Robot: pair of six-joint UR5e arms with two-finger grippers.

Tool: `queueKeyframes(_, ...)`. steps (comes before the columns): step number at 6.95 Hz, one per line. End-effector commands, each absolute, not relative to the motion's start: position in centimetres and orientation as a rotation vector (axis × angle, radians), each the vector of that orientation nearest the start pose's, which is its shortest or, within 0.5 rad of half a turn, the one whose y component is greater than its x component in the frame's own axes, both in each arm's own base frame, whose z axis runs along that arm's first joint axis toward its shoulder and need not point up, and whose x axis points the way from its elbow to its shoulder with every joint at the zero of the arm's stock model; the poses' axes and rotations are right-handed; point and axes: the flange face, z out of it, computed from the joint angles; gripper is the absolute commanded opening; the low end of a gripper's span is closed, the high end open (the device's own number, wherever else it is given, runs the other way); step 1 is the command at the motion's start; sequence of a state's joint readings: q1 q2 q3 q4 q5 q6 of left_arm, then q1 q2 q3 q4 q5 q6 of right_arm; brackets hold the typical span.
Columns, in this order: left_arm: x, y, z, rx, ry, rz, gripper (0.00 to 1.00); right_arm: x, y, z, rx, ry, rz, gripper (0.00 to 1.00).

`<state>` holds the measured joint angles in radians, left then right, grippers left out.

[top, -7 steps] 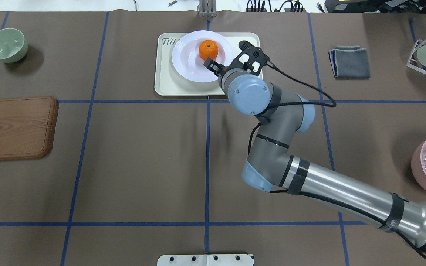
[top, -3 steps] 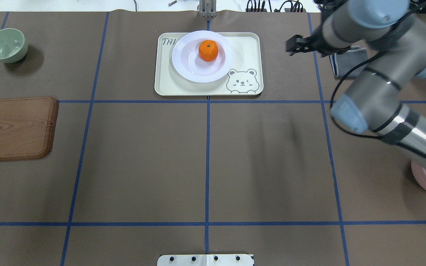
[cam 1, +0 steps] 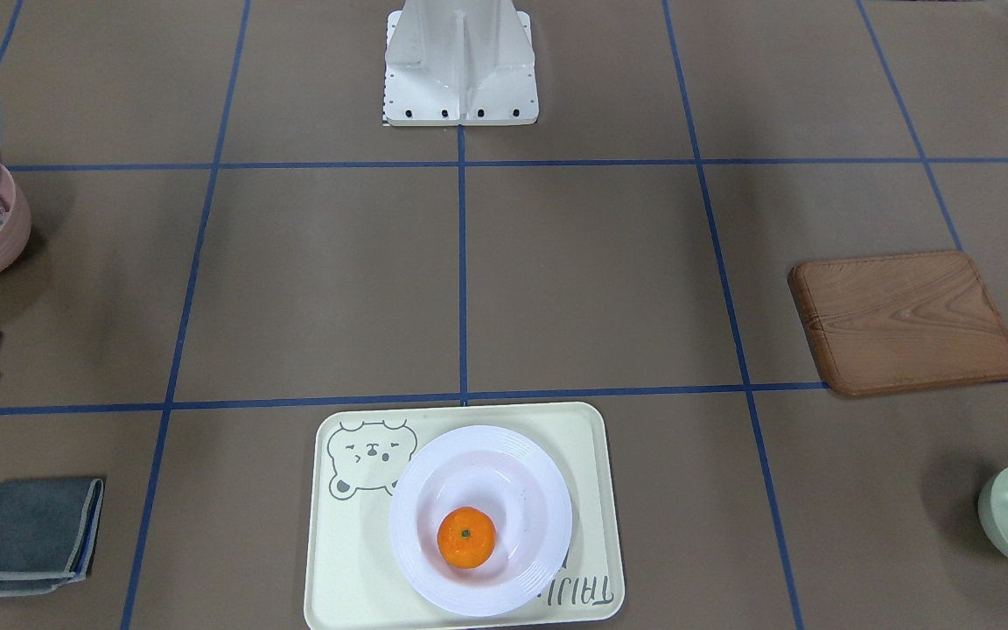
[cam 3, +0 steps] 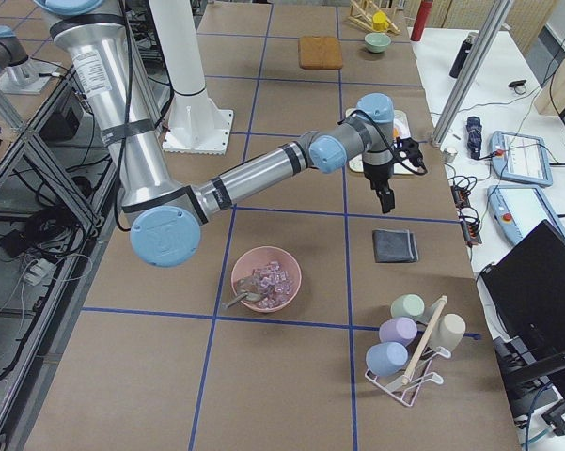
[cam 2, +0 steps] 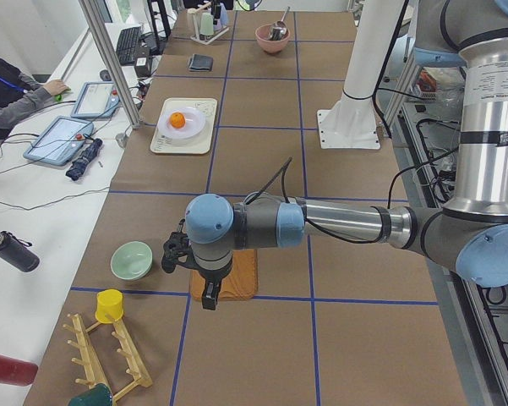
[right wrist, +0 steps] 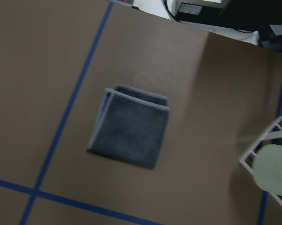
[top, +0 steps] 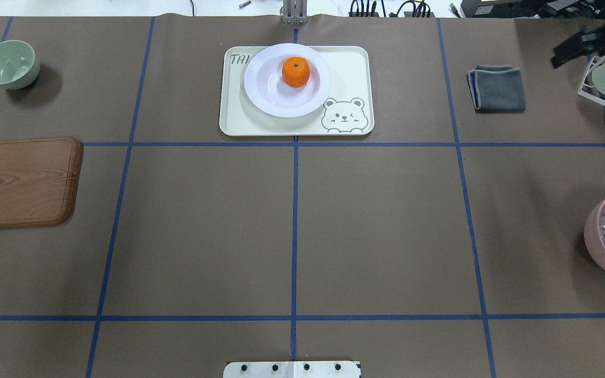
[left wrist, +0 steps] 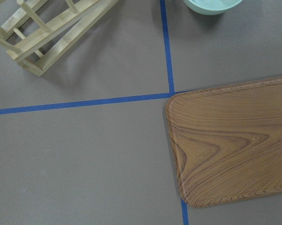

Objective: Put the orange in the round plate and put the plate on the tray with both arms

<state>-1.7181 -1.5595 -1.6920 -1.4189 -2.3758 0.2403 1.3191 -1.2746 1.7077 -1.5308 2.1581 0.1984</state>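
Orange (top: 295, 72): small, round, bright dimpled skin, sitting in the plate's sunken centre.
Round plate (top: 256, 86): glossy white with a ridged rim, resting on the tray.
Tray (top: 237, 116): cream plastic rectangle, rounded corners, bear drawing.
Right gripper (cam 3: 384, 197): points down near the folded grey cloth (top: 497, 88); too blurred to tell whether its jaws are apart.
Left gripper (cam 2: 208, 296): points down above the wooden board (cam 2: 241, 279); I cannot tell how its jaws stand.
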Motion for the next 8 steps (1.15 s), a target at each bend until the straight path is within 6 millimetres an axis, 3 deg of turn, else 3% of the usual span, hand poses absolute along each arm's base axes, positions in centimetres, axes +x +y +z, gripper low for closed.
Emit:
queueKeyframes(1,-13.2,-46.7,61.8,0.116,0.797,0.073,0.98,1.9,-58.8,48.2,0.197,-0.599,-0.291,1.00)
queueKeyframes(2,-13.0,-45.6,62.7,0.099,0.801,0.065,0.98,3.4,-56.9,51.3,0.120,-0.621,-0.258,1.00)
queueKeyframes(4,-12.5,-42.3,65.7,0.130,0.797,0.071,0.98,3.9,-50.6,59.7,0.054,-0.632,-0.227,1.00)
queueKeyframes(5,-12.5,-42.0,66.3,0.122,0.793,0.056,0.98,4.0,-48.7,62.3,0.067,-0.631,-0.228,1.00)
queueKeyframes(8,-12.4,-41.6,66.5,0.098,0.784,0.015,0.98,3.8,-48.1,62.3,0.087,-0.668,-0.234,1.00)
